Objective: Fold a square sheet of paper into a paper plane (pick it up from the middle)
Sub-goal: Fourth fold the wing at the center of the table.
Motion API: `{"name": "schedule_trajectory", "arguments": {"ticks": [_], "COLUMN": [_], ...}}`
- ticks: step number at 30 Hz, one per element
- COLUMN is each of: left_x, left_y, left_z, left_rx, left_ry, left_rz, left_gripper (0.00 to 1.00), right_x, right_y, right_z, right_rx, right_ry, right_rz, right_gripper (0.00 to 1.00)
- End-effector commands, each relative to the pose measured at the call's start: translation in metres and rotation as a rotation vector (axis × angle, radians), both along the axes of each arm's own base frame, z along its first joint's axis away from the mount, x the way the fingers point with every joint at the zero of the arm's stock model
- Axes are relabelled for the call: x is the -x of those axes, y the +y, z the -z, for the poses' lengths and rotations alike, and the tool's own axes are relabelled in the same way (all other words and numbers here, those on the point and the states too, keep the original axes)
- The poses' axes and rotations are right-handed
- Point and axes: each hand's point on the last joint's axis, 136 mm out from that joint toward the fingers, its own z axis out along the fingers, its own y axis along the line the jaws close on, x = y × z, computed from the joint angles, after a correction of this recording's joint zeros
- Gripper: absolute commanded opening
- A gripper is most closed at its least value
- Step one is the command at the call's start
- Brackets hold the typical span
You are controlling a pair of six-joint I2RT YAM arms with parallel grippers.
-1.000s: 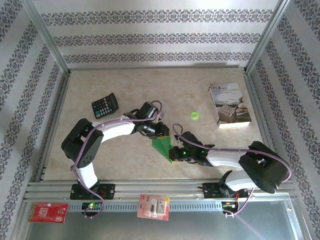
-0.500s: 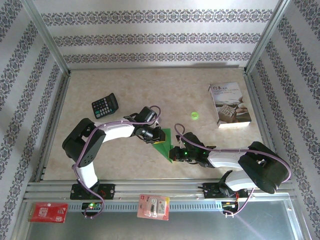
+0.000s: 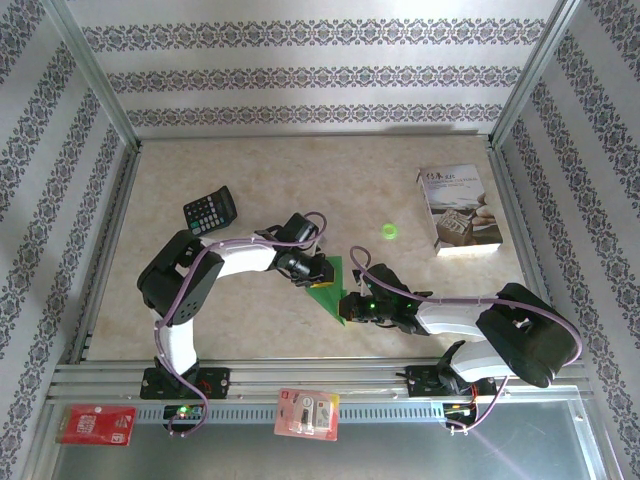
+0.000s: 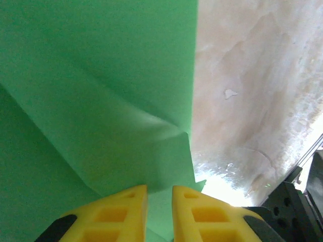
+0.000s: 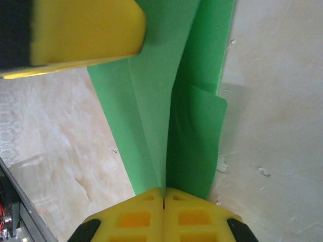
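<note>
The square sheet of paper (image 3: 328, 287) is bright green and folded into a narrow pointed wedge, between the two grippers at the table's middle front. My right gripper (image 3: 352, 306) is shut on its centre fold (image 5: 164, 191), and the paper (image 5: 166, 101) runs away from the fingers in two layers. My left gripper (image 3: 314, 270) is at the sheet's far left side. Its yellow fingertips (image 4: 132, 197) stand a little apart over the creased paper (image 4: 101, 101), with green showing in the gap. One left finger (image 5: 86, 30) hangs over the sheet in the right wrist view.
A black calculator (image 3: 210, 211) lies at the back left and a small green disc (image 3: 388, 231) right of centre. A white printed booklet (image 3: 460, 208) lies at the back right. A red packet (image 3: 97, 424) and a blister pack (image 3: 308, 413) rest on the front rail.
The left gripper has shifted slightly and its fingers have narrowed a little. The sheet's upper part now lies flatter and further back. The right gripper has kept its grip in place.
</note>
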Motion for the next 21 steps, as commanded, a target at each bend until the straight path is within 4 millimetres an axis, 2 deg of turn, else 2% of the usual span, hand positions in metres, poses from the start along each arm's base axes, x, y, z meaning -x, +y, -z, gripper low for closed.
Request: {"name": "schedule_trajectory", "arguments": {"ticks": [1,14,21], "left_x": [-0.005,-0.004,0.000], "left_y": [-0.005,-0.001,0.008], "left_z": [0.002,0.014,0.026], "left_rx": [0.015,-0.014,-0.066], "left_ry": [-0.014,-0.008,-0.006], "left_rz": [0.022,0.030,0.037], "left_gripper": [0.19,0.23,0.21], "right_x": [0.003,0.003,-0.005], "right_y": [-0.005,-0.010,-0.006], "right_z": [0.008,0.010,-0.012], "right_rx": [0.009,0.004,-0.080], "right_ry": [0.017,0.033,0.018], "right_rz": [0.003,0.003,0.002], "right_gripper": [0.04,0.07,0.13]}}
